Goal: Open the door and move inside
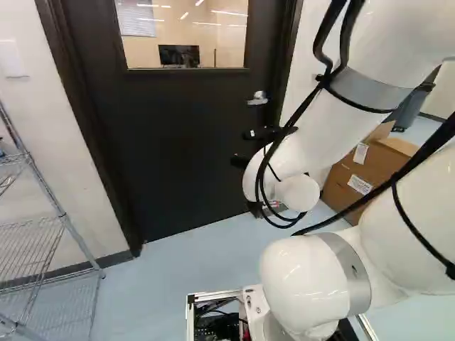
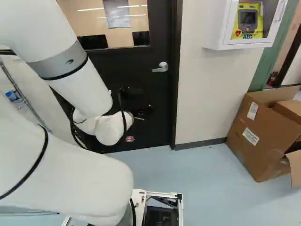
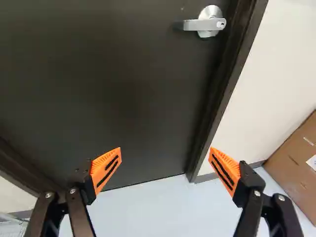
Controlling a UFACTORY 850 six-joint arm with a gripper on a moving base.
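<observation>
The end effector (image 1: 243,148) stood open, w/ orange pads (image 3: 106,170) wide apart, in front of the closed door (image 1: 178,142). The lever handle (image 3: 205,23) was on this door, nr. the frame (image 3: 228,81), higher than the end effector and apart from it.

The door (image 1: 178,142) is cut off through its window (image 1: 186,35).
</observation>
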